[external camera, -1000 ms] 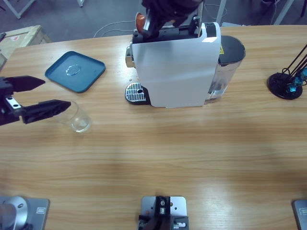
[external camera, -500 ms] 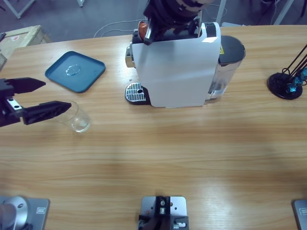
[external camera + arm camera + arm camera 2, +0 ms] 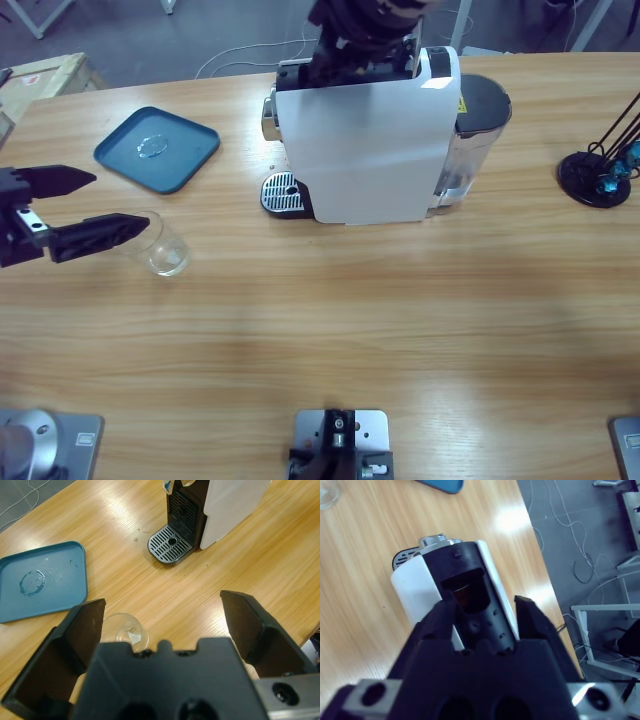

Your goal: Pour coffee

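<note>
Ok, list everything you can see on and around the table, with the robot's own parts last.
Coffee machine: one, white with black top, back middle of the table.
Drip tray: one, black and silver grille, at the machine's front.
Glass cup: one, clear, empty, left side of the table.
Blue tray: one, behind the cup.
Black stand: one, at the right edge.
Table: one, wooden.
Left gripper: black fingers spread, beside the cup.
Right gripper: black, over the machine's top opening.
</note>
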